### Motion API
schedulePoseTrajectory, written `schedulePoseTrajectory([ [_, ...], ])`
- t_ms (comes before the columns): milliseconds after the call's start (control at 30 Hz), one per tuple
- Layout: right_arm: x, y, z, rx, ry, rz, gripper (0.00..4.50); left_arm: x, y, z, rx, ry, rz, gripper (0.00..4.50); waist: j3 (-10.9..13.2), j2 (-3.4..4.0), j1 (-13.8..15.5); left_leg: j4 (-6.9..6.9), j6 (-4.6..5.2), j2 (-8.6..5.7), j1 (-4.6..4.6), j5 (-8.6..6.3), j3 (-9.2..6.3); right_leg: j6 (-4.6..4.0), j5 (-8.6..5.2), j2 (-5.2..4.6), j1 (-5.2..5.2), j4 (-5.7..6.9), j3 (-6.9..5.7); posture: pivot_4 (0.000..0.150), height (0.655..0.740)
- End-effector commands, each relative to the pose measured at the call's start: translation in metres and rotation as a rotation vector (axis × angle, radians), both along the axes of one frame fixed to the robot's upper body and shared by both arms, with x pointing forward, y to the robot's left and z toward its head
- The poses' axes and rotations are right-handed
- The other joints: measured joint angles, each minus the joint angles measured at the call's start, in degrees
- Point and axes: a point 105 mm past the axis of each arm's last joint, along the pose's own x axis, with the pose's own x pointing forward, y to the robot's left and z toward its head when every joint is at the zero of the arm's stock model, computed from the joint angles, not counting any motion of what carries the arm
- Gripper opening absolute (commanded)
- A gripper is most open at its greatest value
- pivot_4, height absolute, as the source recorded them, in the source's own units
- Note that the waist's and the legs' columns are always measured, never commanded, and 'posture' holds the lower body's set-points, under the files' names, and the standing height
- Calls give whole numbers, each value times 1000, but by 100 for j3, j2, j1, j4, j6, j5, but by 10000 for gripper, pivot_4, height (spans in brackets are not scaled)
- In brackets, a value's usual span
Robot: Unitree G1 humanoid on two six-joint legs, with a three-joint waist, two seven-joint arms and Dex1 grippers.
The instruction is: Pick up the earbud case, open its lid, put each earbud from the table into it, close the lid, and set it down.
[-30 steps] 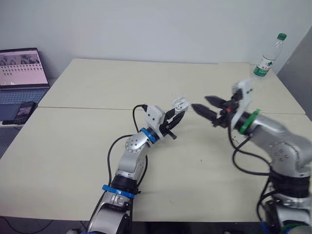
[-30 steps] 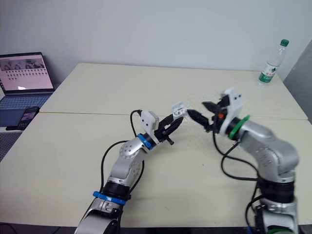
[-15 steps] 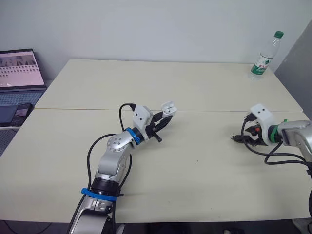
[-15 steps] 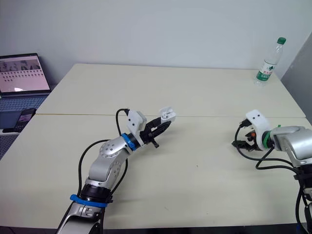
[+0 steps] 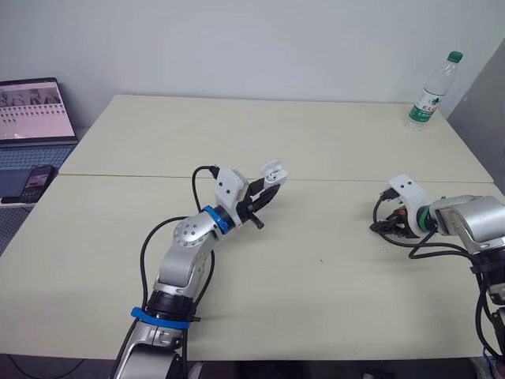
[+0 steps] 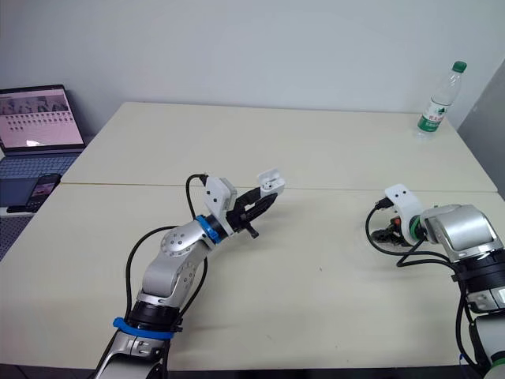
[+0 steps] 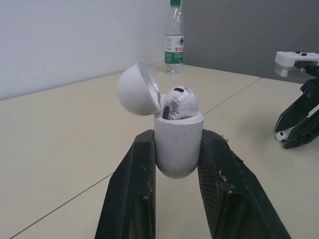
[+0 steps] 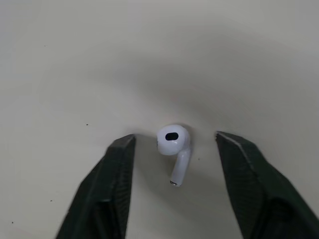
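Pale desk (image 5: 331,142), open room through middle and far side. Bottle (image 5: 426,93) at far right corner, laptop (image 5: 35,110) beyond left edge. Left jaws clamped on earbud case (image 7: 178,142) above desk centre, lid (image 7: 134,89) up, one earbud (image 7: 179,102) seated inside. Right jaws spread wide near right edge, straddling second earbud (image 8: 175,147) on desk, not touching.

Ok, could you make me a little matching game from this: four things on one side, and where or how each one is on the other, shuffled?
Things:
1. earbud case
2. loose earbud
3. water bottle
4. laptop

States:
A. standing upright at the far right corner of the table
B. lying on the table inside the open right gripper
C. screen lit, off the table's left side
D. lid open, clamped in the left gripper

Pairs: 1-D, 2-B, 3-A, 4-C.
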Motion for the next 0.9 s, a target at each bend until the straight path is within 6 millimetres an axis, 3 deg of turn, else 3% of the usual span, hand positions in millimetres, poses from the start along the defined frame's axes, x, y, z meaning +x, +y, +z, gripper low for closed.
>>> schedulePoseTrajectory([
  [33, 0, 3, 11, 11, -33, 14, 11652, -3, -2, 14, -16, -50, -11, 7949, 0, 0, -2, 0, 0, 0, 0, 0, 0, 0, 0, 0, 0, 0, 0, 1500, 7362],
  [100, -3, 5, 12, 17, -27, 33, 4443, -3, -3, 13, -12, -49, -16, 7949, 0, 0, 0, 0, 0, 0, 0, 0, -1, 0, 0, 0, 0, 0, -1, 1500, 7362],
  [133, -4, 5, 12, 17, -31, 48, 4108, -3, -3, 12, -11, -48, -17, 7949, 0, 0, 0, 0, 0, 0, 0, 0, -1, 0, 0, 0, 0, 0, -1, 1500, 7362],
  [233, -10, 8, 15, 5, -42, 119, 4124, -3, -3, 11, -8, -46, -19, 7949, 0, 0, 2, 0, 0, 0, -1, 0, 0, 0, 0, 0, 0, 0, -1, 1500, 7362],
  [400, -48, 19, 21, -140, -70, 602, 4124, -4, -2, 10, -4, -43, -20, 7949, 4, 5, 12, -2, 0, -5, -4, -1, -2, 6, -4, 0, -3, -3, -7, 1500, 7362],
  [533, -73, 2, 8, -341, -16, 917, 4124, -4, -3, 9, -3, -39, -22, 7949, 5, 5, 10, 1, -1, -4, 1, -2, 3, 15, -9, 0, 0, -4, -11, 1500, 7362],
  [700, -91, -5, -5, -386, 40, 1143, 4124, -5, -3, 8, -2, -34, -25, 7949, 5, 4, -10, 10, -1, 1, 12, -1, 15, 16, -9, 0, 5, 4, -4, 1500, 7362],
  [900, -87, -5, -14, -419, 2, 1258, 4124, -5, -2, 7, 1, -31, -24, 7949, 5, 4, -9, 16, -1, 4, 20, 0, 11, 8, -4, 2, 14, 8, -5, 1500, 7362],
])
